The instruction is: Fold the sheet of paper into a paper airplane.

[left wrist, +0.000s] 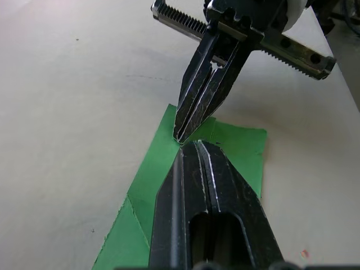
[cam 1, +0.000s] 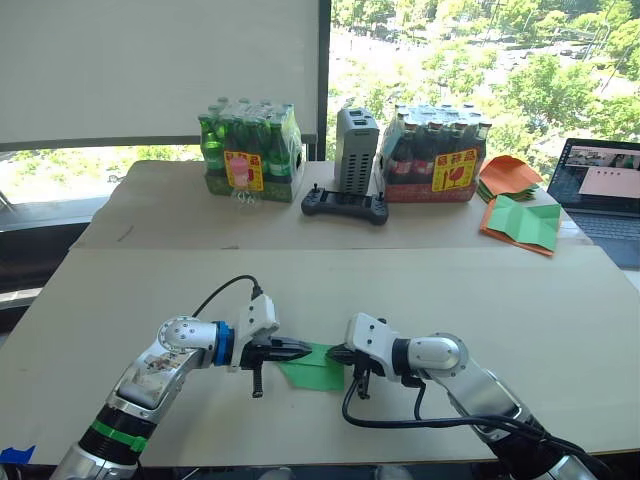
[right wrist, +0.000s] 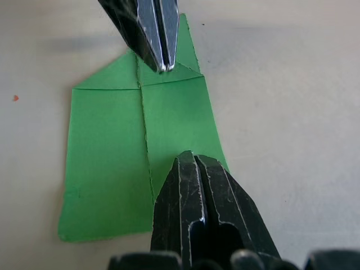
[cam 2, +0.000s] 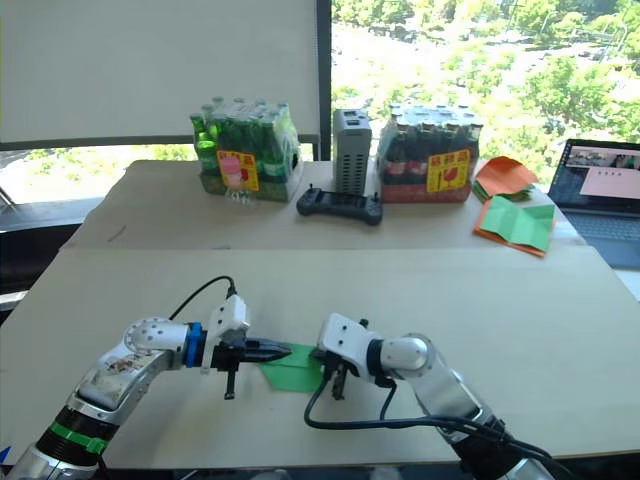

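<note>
The sheet of paper [cam 1: 314, 368] lies flat on the desk [cam 1: 520, 300] near its front edge, about midway between left and right. It is partly folded: only the near corner is turned in at the left end, and a crease runs down the middle (the right wrist view shows this best).

The left gripper [cam 1: 300, 349] comes in from the left with its fingers [left wrist: 208, 185] pressed together, nothing between them, and the tip rests on the paper at the left end by the centre crease. The right gripper [cam 1: 337, 354] comes in from the right, its fingers [right wrist: 197, 197] likewise closed with nothing between them, tip down on the paper's right part. The two tips nearly meet over the sheet.

Farther back on the desk stand a shrink-wrapped pack of green bottles [cam 1: 250, 150] to the left, a grey box-shaped device [cam 1: 355, 150] in the middle, and a pack of dark bottles [cam 1: 432, 152] just right of it. A black handheld controller [cam 1: 345, 205] lies in front of the grey device. At the far right lie a green sheet with orange edges [cam 1: 522, 222] and, behind it, a stack of orange papers [cam 1: 508, 175]. An open laptop [cam 1: 605, 195] sits at the right edge.
</note>
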Controlling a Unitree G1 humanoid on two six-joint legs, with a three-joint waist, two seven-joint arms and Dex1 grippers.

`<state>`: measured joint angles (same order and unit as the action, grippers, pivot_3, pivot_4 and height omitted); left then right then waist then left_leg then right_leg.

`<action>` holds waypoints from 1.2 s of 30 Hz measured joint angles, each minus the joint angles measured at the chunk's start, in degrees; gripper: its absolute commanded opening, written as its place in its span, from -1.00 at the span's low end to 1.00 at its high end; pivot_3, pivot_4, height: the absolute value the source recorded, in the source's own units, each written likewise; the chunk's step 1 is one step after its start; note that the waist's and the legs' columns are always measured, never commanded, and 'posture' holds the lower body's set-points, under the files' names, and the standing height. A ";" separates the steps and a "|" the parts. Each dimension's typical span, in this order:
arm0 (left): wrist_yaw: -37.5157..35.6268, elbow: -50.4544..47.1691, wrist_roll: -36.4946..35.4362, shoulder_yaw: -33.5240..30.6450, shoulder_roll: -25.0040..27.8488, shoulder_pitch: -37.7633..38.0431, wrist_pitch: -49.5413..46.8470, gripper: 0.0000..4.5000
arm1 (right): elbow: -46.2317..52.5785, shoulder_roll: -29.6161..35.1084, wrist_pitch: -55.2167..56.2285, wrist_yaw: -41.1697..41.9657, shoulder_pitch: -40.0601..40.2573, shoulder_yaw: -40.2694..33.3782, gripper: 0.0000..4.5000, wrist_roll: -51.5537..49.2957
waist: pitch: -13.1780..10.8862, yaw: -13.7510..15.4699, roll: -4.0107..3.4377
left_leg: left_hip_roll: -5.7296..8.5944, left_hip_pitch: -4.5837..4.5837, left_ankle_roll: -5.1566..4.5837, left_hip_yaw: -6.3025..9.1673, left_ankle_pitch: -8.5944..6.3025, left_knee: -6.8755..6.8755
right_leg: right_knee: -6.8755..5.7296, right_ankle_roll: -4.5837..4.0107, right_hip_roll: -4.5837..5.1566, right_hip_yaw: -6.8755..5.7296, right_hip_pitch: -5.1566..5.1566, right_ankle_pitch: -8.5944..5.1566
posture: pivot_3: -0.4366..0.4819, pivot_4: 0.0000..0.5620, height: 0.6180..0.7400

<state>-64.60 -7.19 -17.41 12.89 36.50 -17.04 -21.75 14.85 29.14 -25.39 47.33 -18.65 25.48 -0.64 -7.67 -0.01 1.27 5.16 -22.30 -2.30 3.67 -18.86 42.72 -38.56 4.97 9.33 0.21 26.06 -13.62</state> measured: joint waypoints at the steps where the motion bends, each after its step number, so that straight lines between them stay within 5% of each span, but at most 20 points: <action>1: 0.06 1.30 0.75 0.46 -0.25 -0.14 0.56 -1.00 | 0.13 -0.02 -0.28 -0.04 -0.02 0.04 -0.99 0.00 | 0.00 0.00 0.00 | 0.00 -0.01 0.00 0.00 0.00 0.00 | 0.00 0.00 0.00 0.00 0.01 0.00 | -0.05 -0.47 -0.02; 17: -3.10 8.65 6.34 4.42 -0.41 -3.02 9.60 -1.00 | 0.55 -0.29 -2.85 -0.16 -0.96 0.59 -0.99 0.00 | 0.02 -0.07 0.01 | -0.01 0.13 0.00 0.00 0.00 -0.03 | 0.01 0.00 0.00 -0.01 0.02 0.00 | -0.05 -0.47 -0.02; 36: -3.89 9.24 6.33 0.93 4.60 0.91 13.03 -1.00 | 0.87 -0.30 -3.59 -0.09 -1.01 1.30 -0.99 0.00 | 0.23 -0.78 -0.06 | -0.03 0.93 -0.26 0.00 -0.15 -0.66 | 0.14 -0.03 -0.01 0.05 -0.41 -0.02 | -0.05 -0.47 -0.02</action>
<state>-68.49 2.05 -11.08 13.82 41.10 -16.13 -8.72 15.72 28.85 -28.97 47.24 -19.66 26.79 -0.63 -7.44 -0.79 1.21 5.14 -21.38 -2.56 3.66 -19.00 42.06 -38.41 4.94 9.32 0.25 25.66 -13.64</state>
